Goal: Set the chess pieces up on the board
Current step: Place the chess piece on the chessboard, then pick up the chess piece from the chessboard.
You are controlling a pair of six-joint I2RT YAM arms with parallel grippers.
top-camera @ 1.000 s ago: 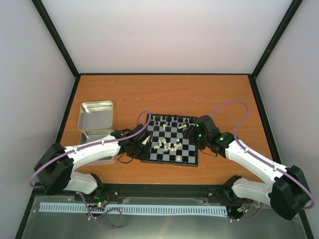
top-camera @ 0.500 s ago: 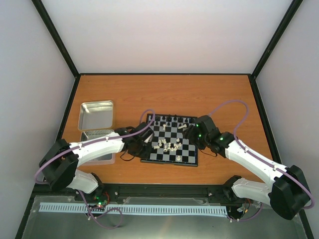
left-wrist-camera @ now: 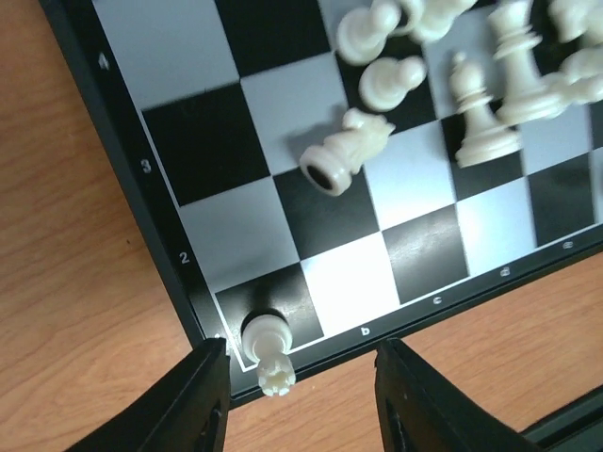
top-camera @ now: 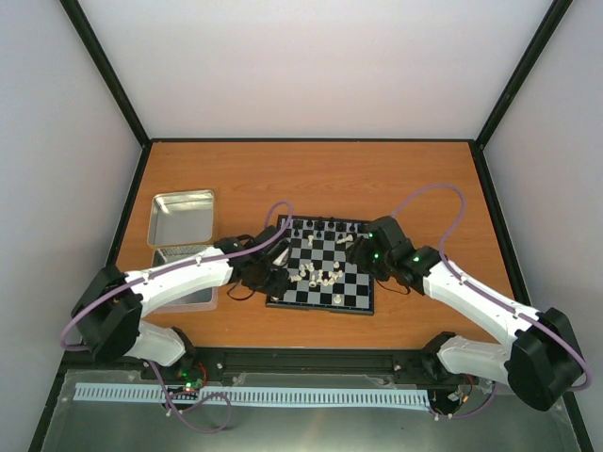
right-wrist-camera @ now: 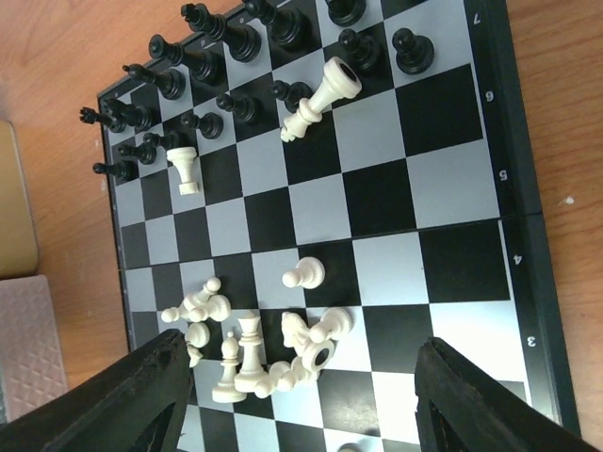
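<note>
The board (top-camera: 355, 283) lies mid-table. Black pieces (top-camera: 325, 226) stand in rows along its far edge, also in the right wrist view (right-wrist-camera: 226, 56). A heap of cream-white pieces (top-camera: 316, 275) sits mid-board, some toppled (right-wrist-camera: 254, 353). A white rook (left-wrist-camera: 267, 347) stands on the near-left corner square of the board (left-wrist-camera: 236, 235). My left gripper (top-camera: 281, 275) is open, its fingers (left-wrist-camera: 193, 405) wide apart on either side of the rook, not touching it. My right gripper (top-camera: 362, 250) is open and empty above the board's right side (right-wrist-camera: 452, 188). A white piece (right-wrist-camera: 320, 102) leans among the black ones.
A shiny metal tray (top-camera: 181, 217) stands at the left, with a grey textured lid (top-camera: 181, 256) just in front of it, partly under my left arm. Bare wooden table (top-camera: 311, 179) lies behind the board. Black frame posts border the table.
My left gripper has moved right, over the board's near-left corner. The right arm has barely shifted. The pieces have not moved.
</note>
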